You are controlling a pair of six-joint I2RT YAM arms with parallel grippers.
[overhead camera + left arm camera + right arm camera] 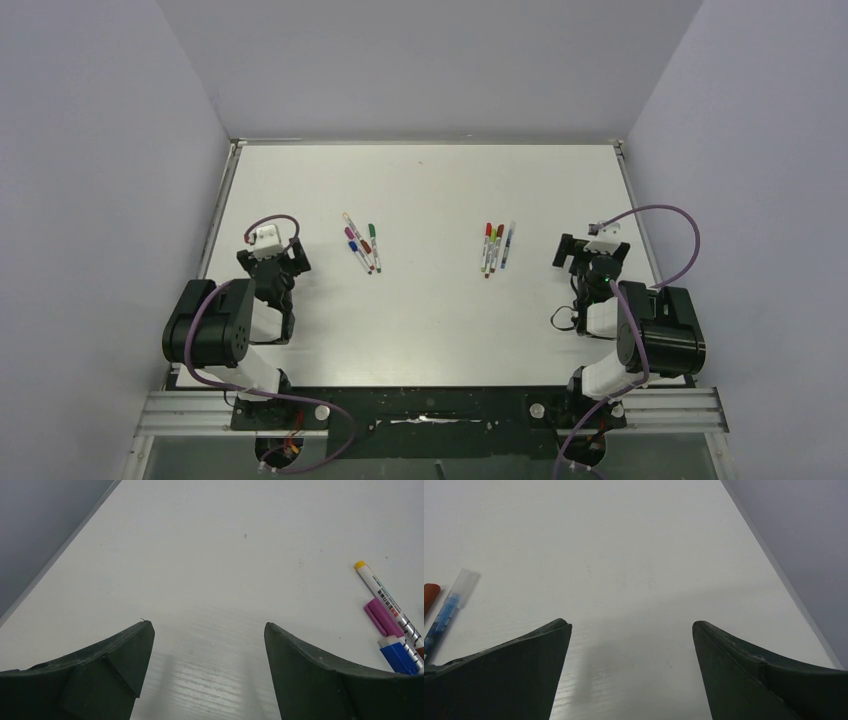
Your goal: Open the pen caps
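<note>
Several pens lie in two clusters on the white table, a left cluster (pixel 362 243) and a right cluster (pixel 495 247), with small coloured caps at their ends. My left gripper (pixel 273 252) rests low, left of the left cluster, open and empty (pixel 208 630). Its wrist view catches a yellow-tipped pen (pixel 382 592), a purple cap (pixel 382 619) and a blue cap (pixel 400 655) at the right edge. My right gripper (pixel 594 248) sits right of the right cluster, open and empty (pixel 631 625). A blue pen with a clear cap (pixel 449 610) and a red cap (pixel 430 597) show at its left.
Grey walls enclose the table (pixel 430 180) on three sides, with a raised rim along the left edge (pixel 55 555) and the right edge (pixel 784 585). Purple cables loop over both wrists.
</note>
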